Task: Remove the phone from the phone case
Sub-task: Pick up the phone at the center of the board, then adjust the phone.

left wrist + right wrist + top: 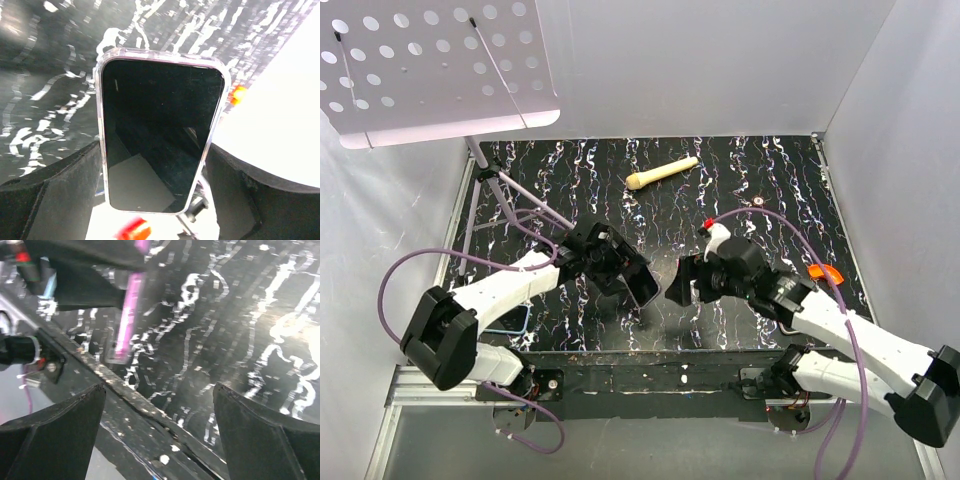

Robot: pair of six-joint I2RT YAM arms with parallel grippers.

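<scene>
The phone [160, 135] has a dark screen and sits in a clear case [100, 125] whose rim runs round its edge. My left gripper [155, 200] is shut on its lower end, one finger on each long side, and holds it tilted above the mat; this also shows in the top view [642, 288]. My right gripper [682, 283] is open and empty just right of the phone, with a small gap between. In the right wrist view the cased phone [127, 315] shows edge-on, pinkish, beyond my open right gripper [160, 430].
A wooden pestle-like stick [662, 172] lies at the back of the black marbled mat [770, 190]. A white perforated stand [440, 60] on a tripod [500, 200] stands at the back left. A pale blue flat object [512, 320] lies under the left arm. An orange piece [825, 272] is at the right.
</scene>
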